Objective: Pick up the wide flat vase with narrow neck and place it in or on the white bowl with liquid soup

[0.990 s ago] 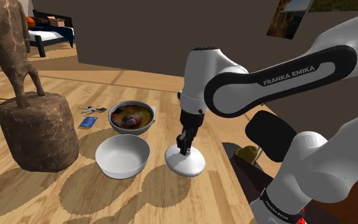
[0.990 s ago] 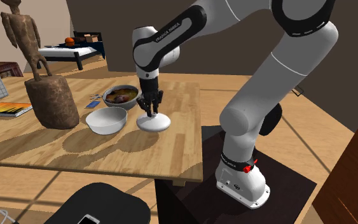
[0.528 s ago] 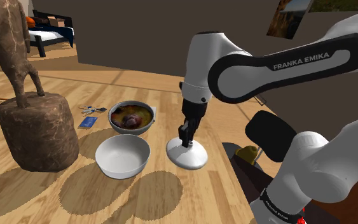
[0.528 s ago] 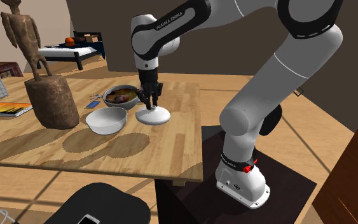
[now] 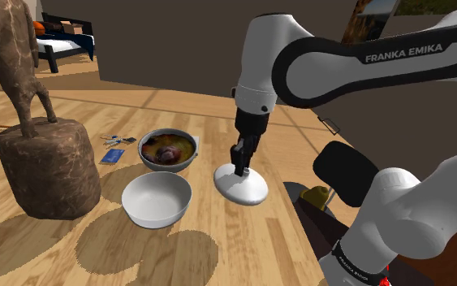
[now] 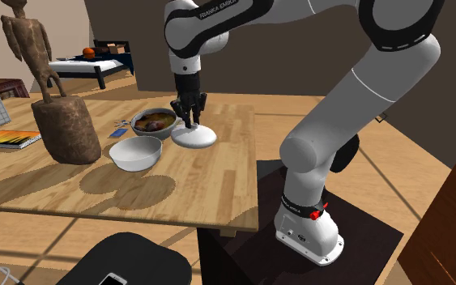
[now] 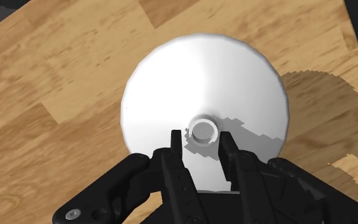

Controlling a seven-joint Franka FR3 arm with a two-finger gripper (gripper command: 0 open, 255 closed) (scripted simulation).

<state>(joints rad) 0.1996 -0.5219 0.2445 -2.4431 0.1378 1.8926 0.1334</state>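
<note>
Above the wooden table (image 5: pixel 234 237), arm (image 5: pixel 260 73) pointing straight down, 2 fingers (image 7: pixel 175 147) clasping neck of white vase (image 7: pixel 171 83).

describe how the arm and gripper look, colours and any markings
The arm has smooth white rounded shells with black joint bands. One band carries white FRANKA EMIKA lettering, and a small red mark sits near the base. The gripper is all black, with two slim fingers.
</note>
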